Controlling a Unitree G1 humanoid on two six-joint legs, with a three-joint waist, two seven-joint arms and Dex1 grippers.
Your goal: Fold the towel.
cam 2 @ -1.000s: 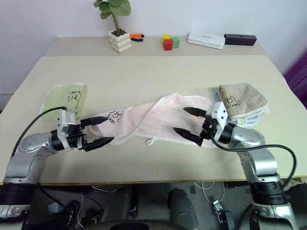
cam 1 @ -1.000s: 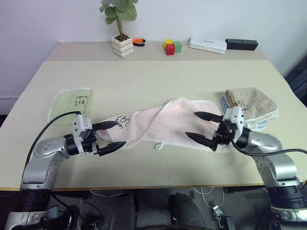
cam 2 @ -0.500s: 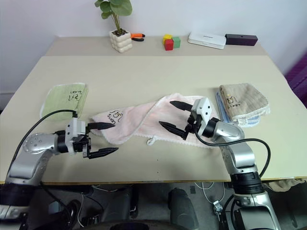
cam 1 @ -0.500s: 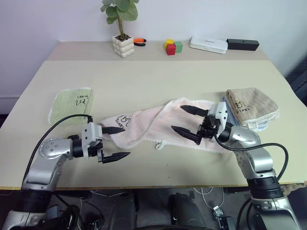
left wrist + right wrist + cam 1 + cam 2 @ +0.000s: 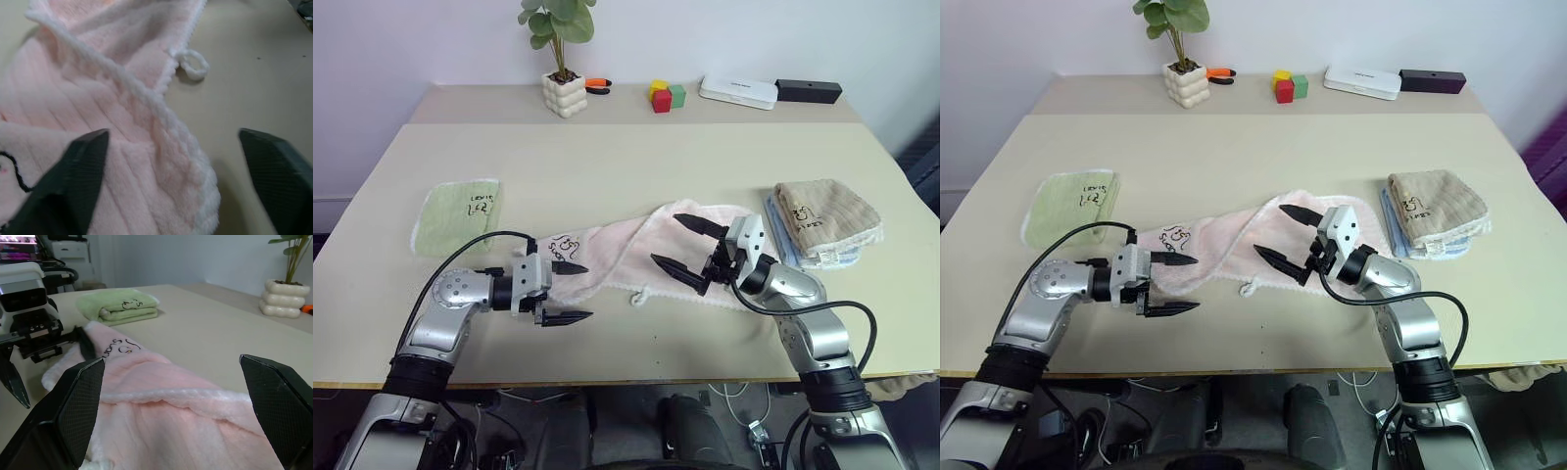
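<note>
The pale pink towel (image 5: 607,250) lies crumpled lengthwise across the middle of the table, its dark embroidered mark (image 5: 566,245) near its left end and a loop tag (image 5: 193,68) on the front edge. My left gripper (image 5: 589,291) is open at that left end. One finger (image 5: 73,186) lies over the fabric and the other (image 5: 279,171) over bare table past the towel's edge. Above the towel's right half my right gripper (image 5: 664,238) is wide open, pointing left, nothing between its fingers.
A folded light green towel (image 5: 458,213) lies at the left and a folded beige towel (image 5: 824,217) on the right, close behind my right arm. Along the back stand a potted plant (image 5: 562,93), coloured blocks (image 5: 666,95), a white box (image 5: 736,91) and a black box (image 5: 808,90).
My left gripper has moved right and down to the towel's left end, and its fingers have narrowed a little. My right gripper has moved left over the towel, still wide open.
</note>
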